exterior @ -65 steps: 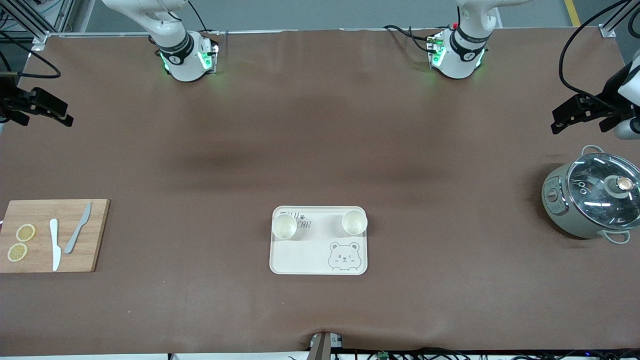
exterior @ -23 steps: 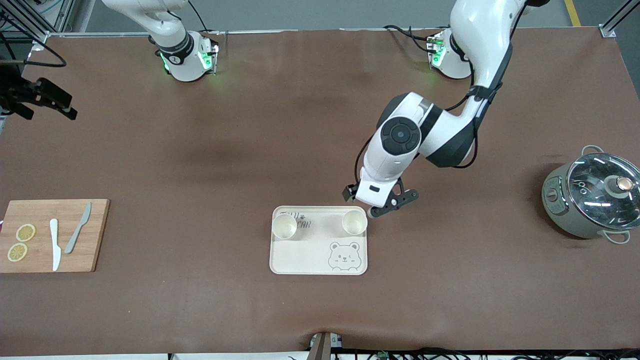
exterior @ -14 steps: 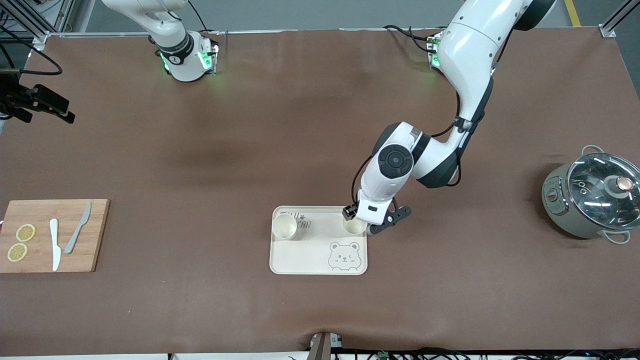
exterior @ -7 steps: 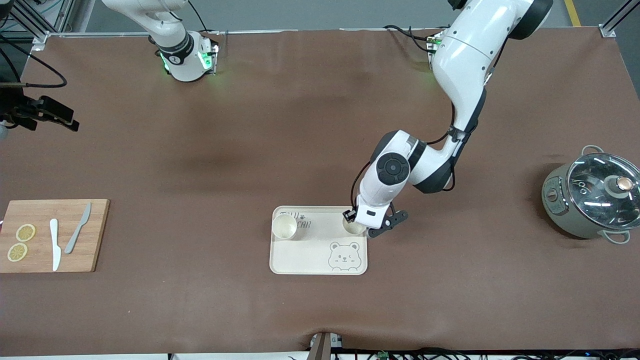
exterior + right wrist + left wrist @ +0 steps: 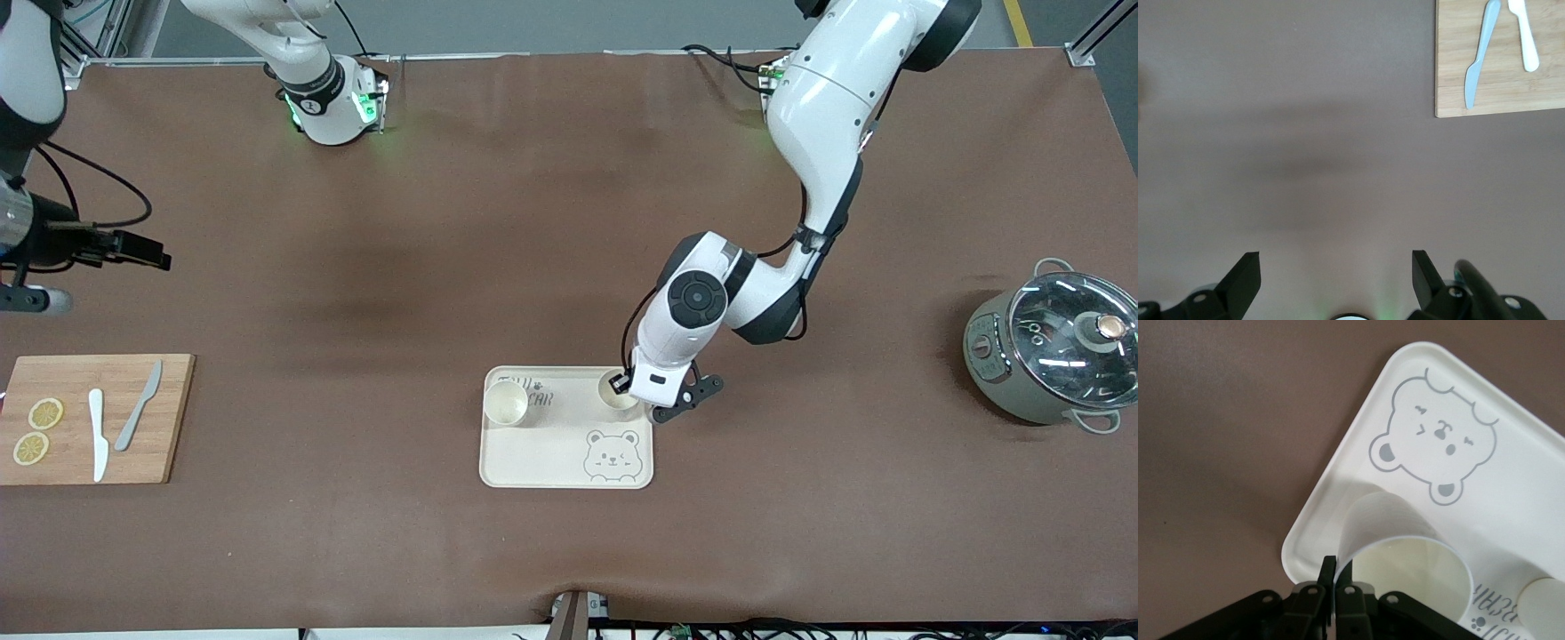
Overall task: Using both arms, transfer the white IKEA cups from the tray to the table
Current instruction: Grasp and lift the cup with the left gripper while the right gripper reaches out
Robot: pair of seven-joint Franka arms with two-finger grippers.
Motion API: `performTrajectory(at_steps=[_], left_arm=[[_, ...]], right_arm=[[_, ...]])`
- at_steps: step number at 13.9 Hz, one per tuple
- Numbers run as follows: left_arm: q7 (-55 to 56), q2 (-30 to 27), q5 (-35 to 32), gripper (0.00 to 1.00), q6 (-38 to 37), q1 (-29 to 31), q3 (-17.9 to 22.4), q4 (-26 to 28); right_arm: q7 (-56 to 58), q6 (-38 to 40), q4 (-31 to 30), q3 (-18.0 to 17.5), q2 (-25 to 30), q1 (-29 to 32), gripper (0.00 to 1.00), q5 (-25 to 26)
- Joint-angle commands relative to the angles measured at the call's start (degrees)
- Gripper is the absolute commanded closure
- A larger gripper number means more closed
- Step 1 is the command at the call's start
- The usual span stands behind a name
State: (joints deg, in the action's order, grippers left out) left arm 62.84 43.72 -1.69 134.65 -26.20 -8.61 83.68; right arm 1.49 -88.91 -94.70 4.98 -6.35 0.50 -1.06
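Note:
Two white IKEA cups are on the cream bear-printed tray (image 5: pixel 533 462). My left gripper (image 5: pixel 624 384) is shut on the rim wall of one cup (image 5: pixel 616 393) at the tray's corner toward the left arm's base. In the left wrist view the left gripper (image 5: pixel 1336 565) pinches that cup's (image 5: pixel 1405 547) wall, one finger inside and one outside. I cannot tell whether the cup is lifted. The other cup (image 5: pixel 505 403) stands free on the tray, toward the right arm's end; its edge shows in the left wrist view (image 5: pixel 1541 610). My right gripper (image 5: pixel 147 253) is open and empty over bare table; its wrist view (image 5: pixel 1336 267) shows this too.
A wooden cutting board (image 5: pixel 160 418) with two lemon slices and two knives lies at the right arm's end, also in the right wrist view (image 5: pixel 1458 100). A grey pot with a glass lid (image 5: pixel 1053 356) stands at the left arm's end.
The left arm swung in from the table's end, lowered onto the cup and shut on its rim; the cup shifted slightly. The right gripper moved a little inward over the table.

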Motion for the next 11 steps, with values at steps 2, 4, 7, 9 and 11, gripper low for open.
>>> performTrajectory(at_steps=[2, 4, 7, 9, 11], left_arm=[[0.88, -5.20, -1.12, 1.00, -4.20, 0.01, 1.66, -0.18], [0.00, -8.63, -3.83, 1.00, -7.72, 1.50, 1.58, 0.08], [-5.34, -12.86, -3.84, 1.00, -14.22, 4.84, 1.40, 0.34], [-9.12, -15.32, -3.50, 1.00, -18.35, 7.73, 0.96, 0.52], [-13.78, -17.17, -3.23, 1.00, -21.43, 10.55, 0.87, 0.78]], right_arm=[[-2.79, -3.09, -0.30, -0.41, -1.74, -1.11, 0.00, -0.87], [-11.64, -10.19, -4.68, -0.50, -3.14, -4.61, 0.00, -1.91], [-18.98, -16.64, -6.73, -0.58, -5.25, -8.40, 0.00, -2.71], [-20.29, -19.44, -6.64, -0.50, -6.91, -10.51, 0.00, -7.78], [-23.45, -22.09, -6.38, -0.50, -10.25, -11.74, 0.00, -12.54]])
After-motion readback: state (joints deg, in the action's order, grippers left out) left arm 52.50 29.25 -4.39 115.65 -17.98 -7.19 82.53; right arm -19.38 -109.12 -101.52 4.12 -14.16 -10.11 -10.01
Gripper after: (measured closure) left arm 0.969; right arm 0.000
